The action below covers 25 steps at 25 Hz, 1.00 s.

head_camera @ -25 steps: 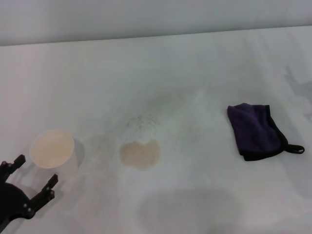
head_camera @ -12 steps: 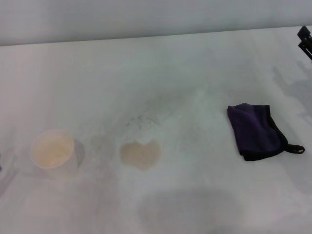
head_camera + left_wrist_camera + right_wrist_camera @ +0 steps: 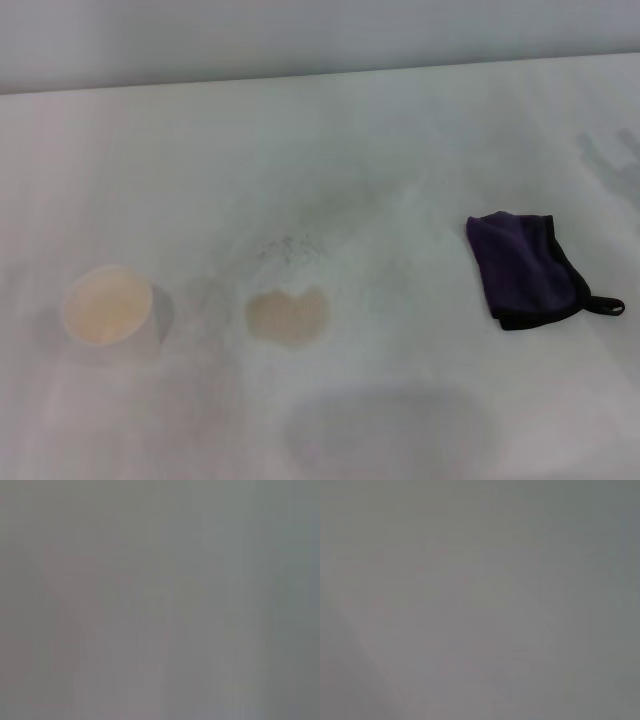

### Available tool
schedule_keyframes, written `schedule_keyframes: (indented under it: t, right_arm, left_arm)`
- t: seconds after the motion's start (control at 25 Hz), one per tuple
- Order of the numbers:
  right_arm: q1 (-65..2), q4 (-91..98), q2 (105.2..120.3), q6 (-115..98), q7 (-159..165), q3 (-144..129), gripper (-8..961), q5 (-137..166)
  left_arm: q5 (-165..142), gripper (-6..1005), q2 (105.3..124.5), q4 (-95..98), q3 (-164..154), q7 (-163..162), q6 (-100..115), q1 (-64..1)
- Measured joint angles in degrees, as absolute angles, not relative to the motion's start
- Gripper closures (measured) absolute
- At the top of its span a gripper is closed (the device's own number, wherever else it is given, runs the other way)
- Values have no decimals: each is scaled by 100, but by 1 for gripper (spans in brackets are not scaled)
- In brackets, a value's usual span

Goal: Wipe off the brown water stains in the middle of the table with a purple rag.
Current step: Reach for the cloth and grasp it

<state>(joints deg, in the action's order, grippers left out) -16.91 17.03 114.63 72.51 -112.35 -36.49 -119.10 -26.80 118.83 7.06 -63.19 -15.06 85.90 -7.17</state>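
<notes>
The brown water stains [image 3: 288, 316] form one tan, heart-shaped blotch on the white table [image 3: 400, 150], a little left of centre in the head view. The purple rag [image 3: 522, 268], dark with black edging and a small black loop, lies folded at the right, well apart from the blotch. Neither gripper shows in the head view. Both wrist views are a plain grey blank with no object in them.
A white paper cup [image 3: 107, 308] stands to the left of the blotch. Faint grey speckles [image 3: 290, 248] lie just beyond the blotch. The table's far edge [image 3: 320, 72] meets a grey wall.
The left gripper, seen at the bottom left a second ago, has left the view. The right gripper's tip, at the top right half a second ago, is gone too.
</notes>
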Motion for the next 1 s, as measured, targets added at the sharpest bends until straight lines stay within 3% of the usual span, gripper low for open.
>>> schedule_keyframes:
  t: [0.64,1.0]
  right_arm:
    - [-1844,6590,11457,6572,-4901,-4400,97,-6085]
    - [-2703,8108,11500,8318,-3151,-5161,96,-4271]
  left_arm:
    - [-2350,109,11881,760,-6303,-1535,8705,-1116]
    - [-2093,108,11883,783,-6301,-1504,8715,-1132]
